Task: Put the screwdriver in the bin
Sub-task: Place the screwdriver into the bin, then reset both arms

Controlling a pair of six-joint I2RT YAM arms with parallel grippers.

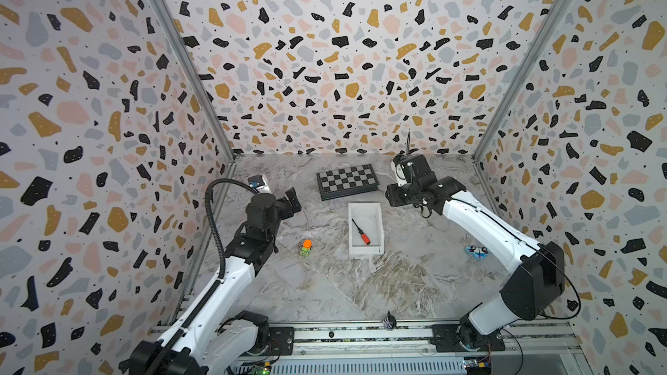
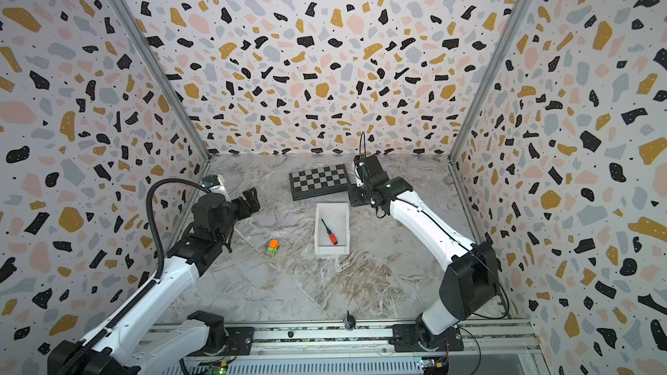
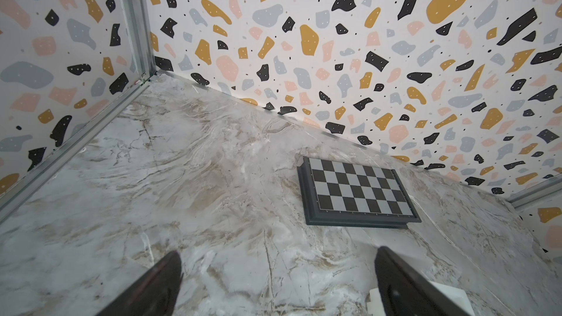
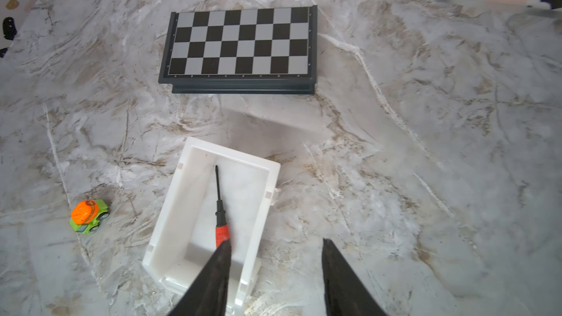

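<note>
Screwdriver (image 4: 219, 208): flat inside bin (image 4: 170, 208), at 10 o'clock from right gripper (image 4: 275, 246); jaws apart, empty.

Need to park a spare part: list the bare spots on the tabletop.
Widest bare marble: near side, between white plastic bin and front rail. Also the far-left corner beside the black-and-grey chessboard. Crowded: centre, bin holding red-handled screwdriver, orange-green toy car alongside.
</note>
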